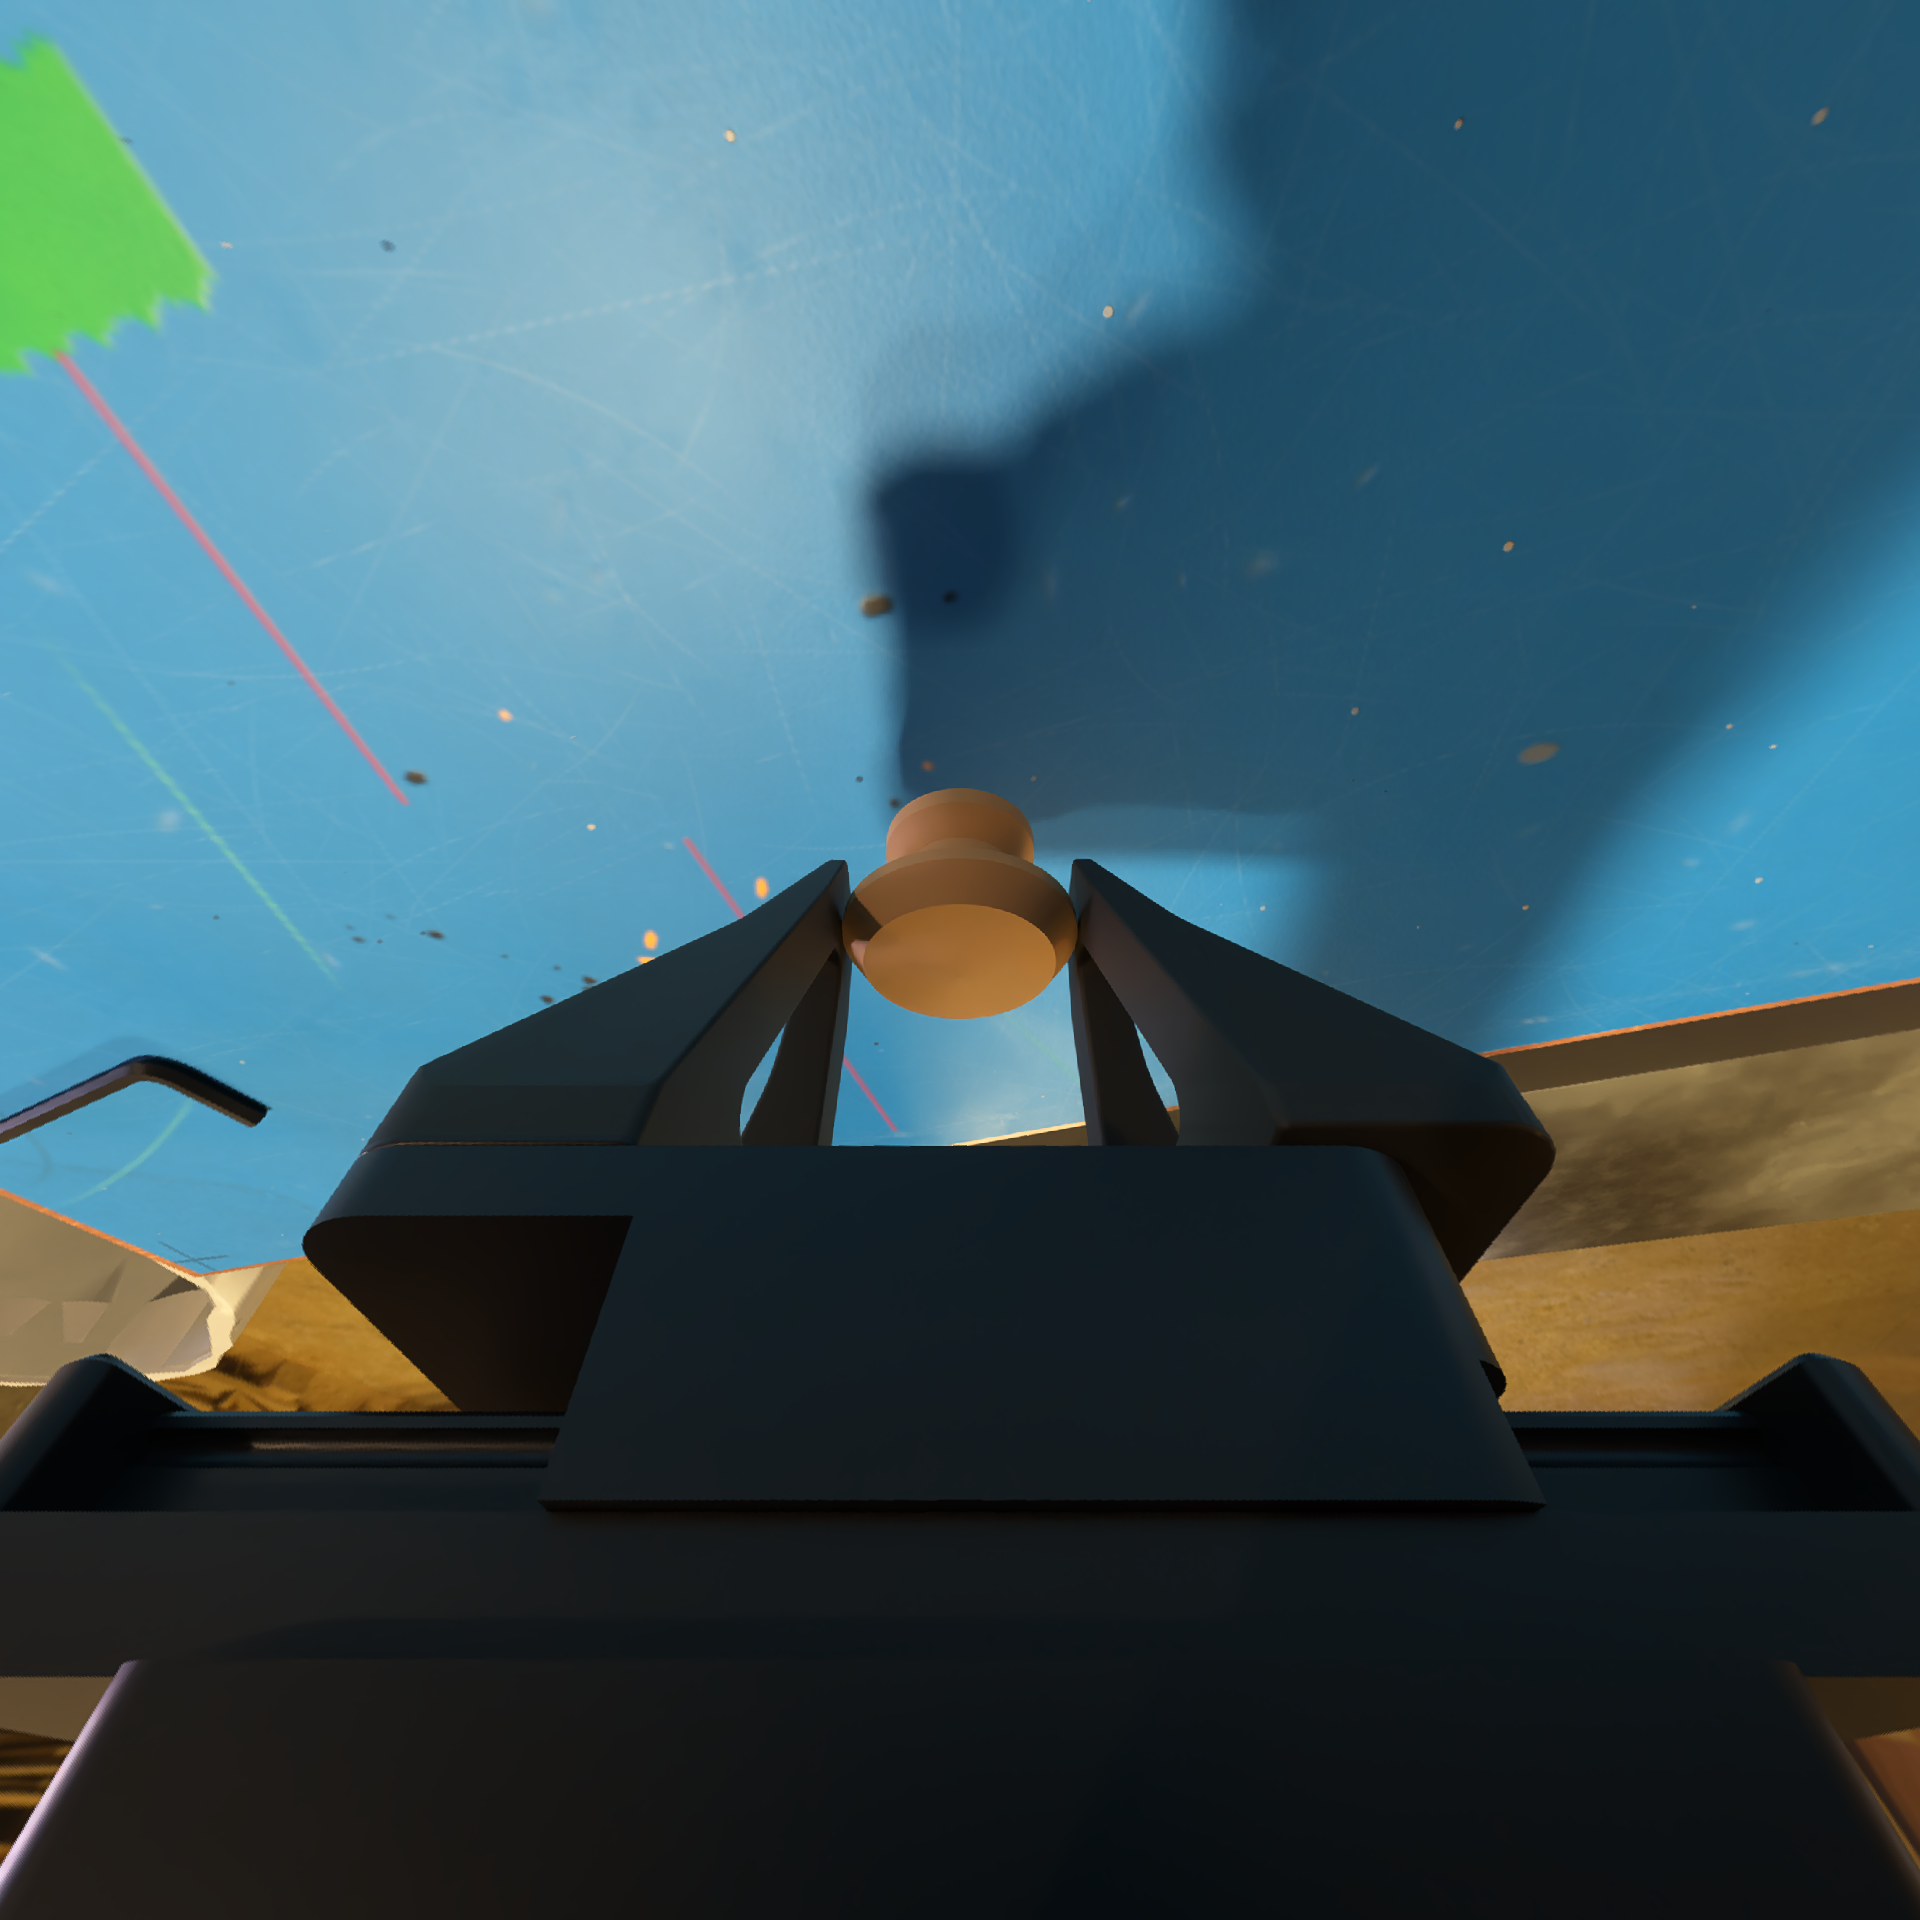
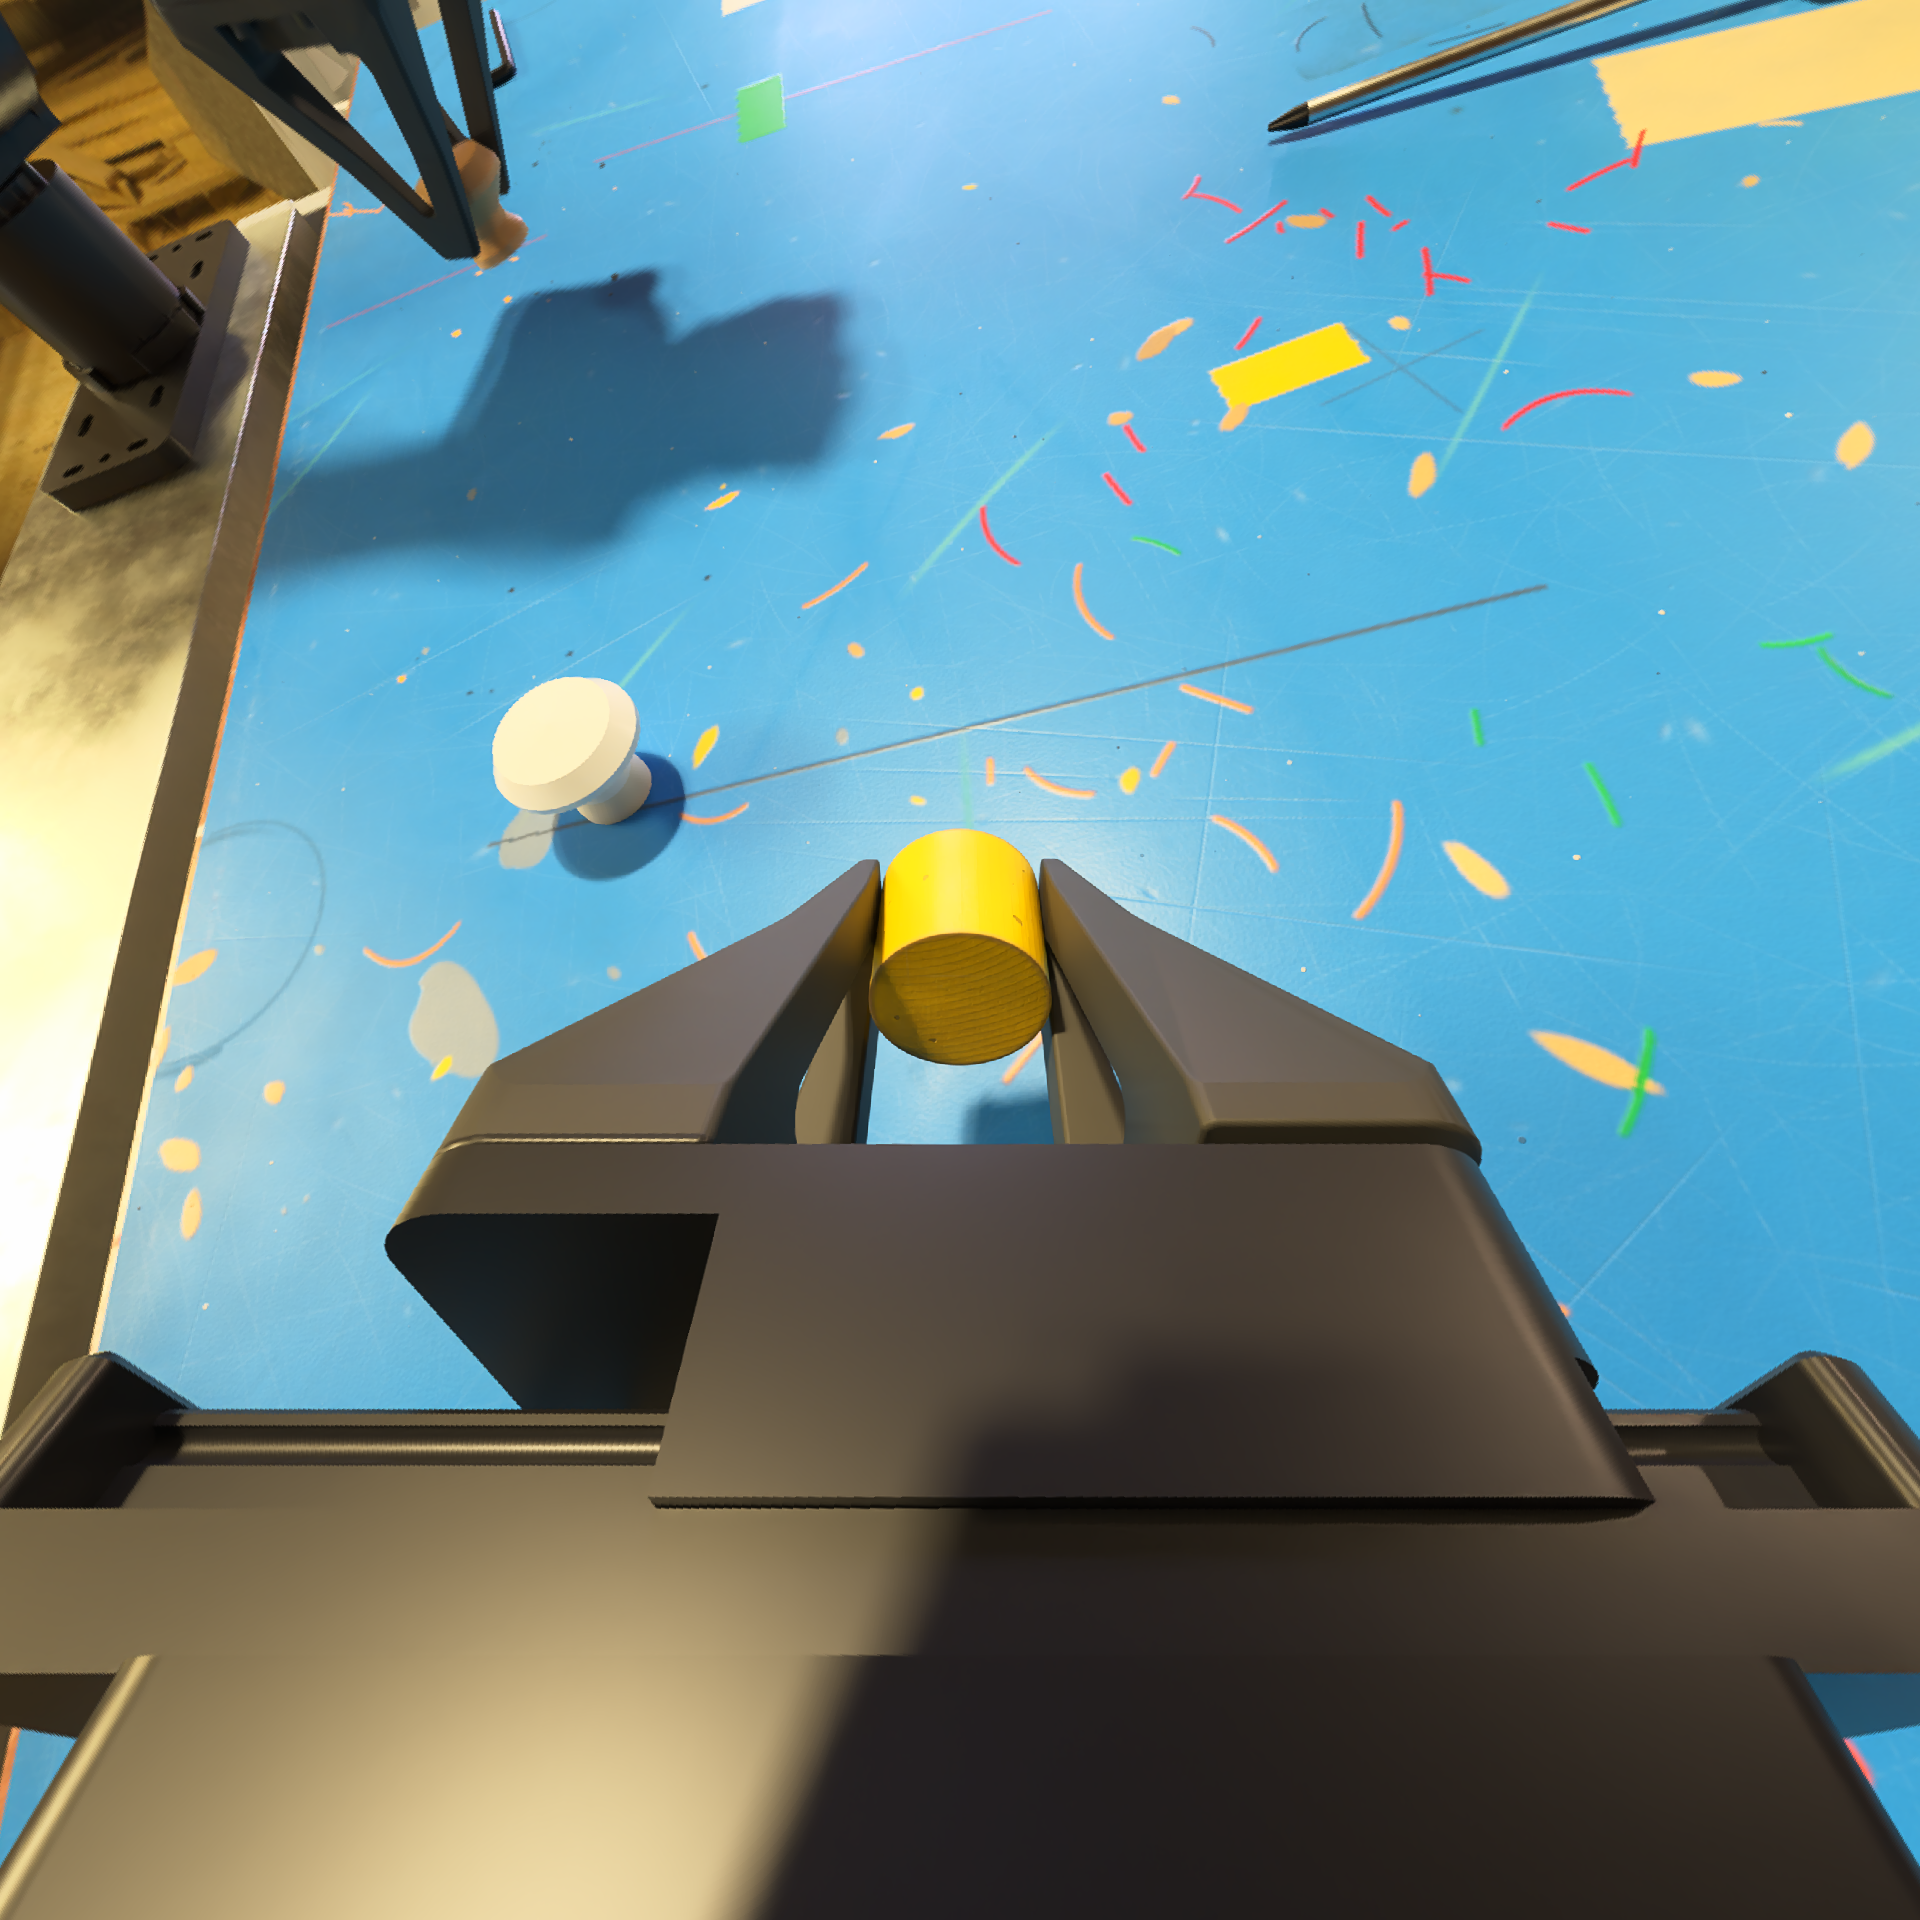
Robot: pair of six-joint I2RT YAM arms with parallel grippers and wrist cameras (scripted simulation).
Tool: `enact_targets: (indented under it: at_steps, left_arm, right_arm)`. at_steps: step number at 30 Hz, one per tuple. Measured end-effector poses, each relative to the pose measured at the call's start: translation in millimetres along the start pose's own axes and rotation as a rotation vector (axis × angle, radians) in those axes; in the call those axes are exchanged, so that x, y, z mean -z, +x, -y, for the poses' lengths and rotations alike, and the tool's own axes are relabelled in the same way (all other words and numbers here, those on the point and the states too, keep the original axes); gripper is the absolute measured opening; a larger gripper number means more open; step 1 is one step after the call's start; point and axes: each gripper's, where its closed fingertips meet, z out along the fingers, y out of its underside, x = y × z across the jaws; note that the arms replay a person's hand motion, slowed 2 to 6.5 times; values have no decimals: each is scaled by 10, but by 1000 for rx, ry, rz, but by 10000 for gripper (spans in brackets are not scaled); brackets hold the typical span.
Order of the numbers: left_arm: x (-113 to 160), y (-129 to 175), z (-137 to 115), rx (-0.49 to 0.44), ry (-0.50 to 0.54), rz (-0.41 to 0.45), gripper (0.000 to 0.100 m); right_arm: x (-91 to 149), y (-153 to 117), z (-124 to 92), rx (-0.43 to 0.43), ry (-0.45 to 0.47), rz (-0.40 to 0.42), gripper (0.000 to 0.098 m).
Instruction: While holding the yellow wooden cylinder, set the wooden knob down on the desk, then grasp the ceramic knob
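desk (image 2: 1351, 644): big blue top, pretty scuffed, covered in orange, red and green marks, with a yellow patch (image 2: 1288, 364) and a green patch (image 2: 760, 108)

left gripper (image 1: 959, 914): clamped on the wooden knob, both fingers against its wide head; it sits up above the desk, near the edge

right gripper (image 2: 959, 940): closed on the yellow wooden cylinder, 1 finger on each side, hanging over the desk

pencil (image 2: 1455, 64): dark, lying way off at the far side

ceramic knob (image 2: 566, 750): white, on the desk, standing upright on its stem, nothing touching it, a bit left of the right gripper

yellow wooden cylinder (image 2: 961, 951): flat end facing the camera

wooden knob (image 1: 959, 914): stem pointing away toward the desk

hex key (image 1: 145, 1086): dark, bent, by the desk edge
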Motion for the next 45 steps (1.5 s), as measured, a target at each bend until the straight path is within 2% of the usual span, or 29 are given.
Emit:
enact_targets:
  at_steps: [11, 16, 22, 29, 37, 45]
  left_arm:
    - [416, -88, 13, 21, 184, 13, 350]
    - [652, -31, 40, 23, 291, 3, 350]
    - [1000, 247, 132, -29, 440, -34, 350]
    - [1271, 820, 229, -145, 554, -114, 350]
    - [1189, 1432, 391, -259, 559, -156, 350]
    - [795, 1865, 581, -317, 466, -162, 350]
  right_arm:
    - [-3, 5, -10, -3, -7, 0, 250]
    - [-12, 4, -19, -1, -14, 0, 250]
    - [-24, 4, -32, 3, -25, -3, 250]
    - [-33, -6, -42, 19, -34, -12, 250]
    - [-35, -19, -46, 43, -37, -27, 250]
    - [-35, -23, -43, 46, -34, -28, 250]
